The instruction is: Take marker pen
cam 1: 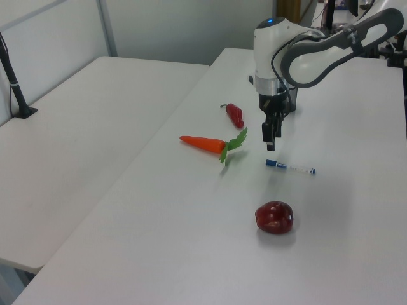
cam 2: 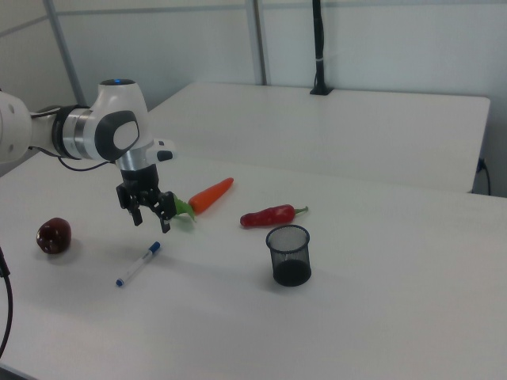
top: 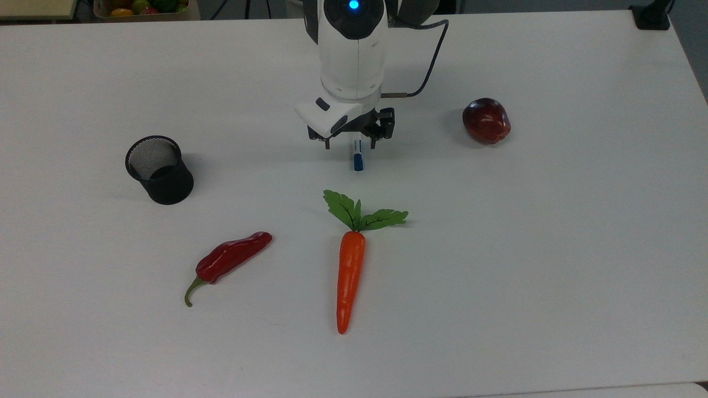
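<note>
Marker pen (top: pixel 358 156) lying flat on the table (top: pixel 553 249) under the spread gripper (top: pixel 350 142), carrot (top: pixel 350 271) lying nearer in the top view, pepper (top: pixel 229 261) sitting at the top view's left of it.

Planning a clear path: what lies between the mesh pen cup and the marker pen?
Nothing: in the top view only bare white table lies between the mesh pen cup and the marker pen; the right view agrees.

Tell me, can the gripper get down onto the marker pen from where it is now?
Probably yes. The gripper hangs open just above the marker pen, which lies flat on the table with nothing touching it. The carrot and apple sit well apart, so the way down looks free.
</note>
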`<state>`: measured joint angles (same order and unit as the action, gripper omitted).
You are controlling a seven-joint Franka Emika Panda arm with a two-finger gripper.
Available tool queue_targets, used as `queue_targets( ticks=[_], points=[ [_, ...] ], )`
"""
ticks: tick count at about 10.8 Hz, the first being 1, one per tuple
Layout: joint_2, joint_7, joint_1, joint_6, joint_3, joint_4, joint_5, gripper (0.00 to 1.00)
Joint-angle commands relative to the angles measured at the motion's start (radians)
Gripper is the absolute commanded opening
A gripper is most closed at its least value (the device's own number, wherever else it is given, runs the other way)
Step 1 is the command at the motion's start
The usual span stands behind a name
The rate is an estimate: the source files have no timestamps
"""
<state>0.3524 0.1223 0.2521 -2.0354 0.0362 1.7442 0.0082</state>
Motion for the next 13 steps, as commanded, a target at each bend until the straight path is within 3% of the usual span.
queue_targets(
  ticks=[1,5,10,13],
  points=[
    [-0.068,0.013,0.009,0.000,0.008,-0.008,-0.053,1.00],
    [-0.200,-0.003,0.003,0.223,0.016,-0.066,-0.094,1.00],
    [-0.361,-0.156,-0.126,0.385,0.007,-0.067,-0.079,1.00],
    [-0.394,-0.162,-0.168,0.405,0.004,-0.069,-0.079,1.00]
  ],
)
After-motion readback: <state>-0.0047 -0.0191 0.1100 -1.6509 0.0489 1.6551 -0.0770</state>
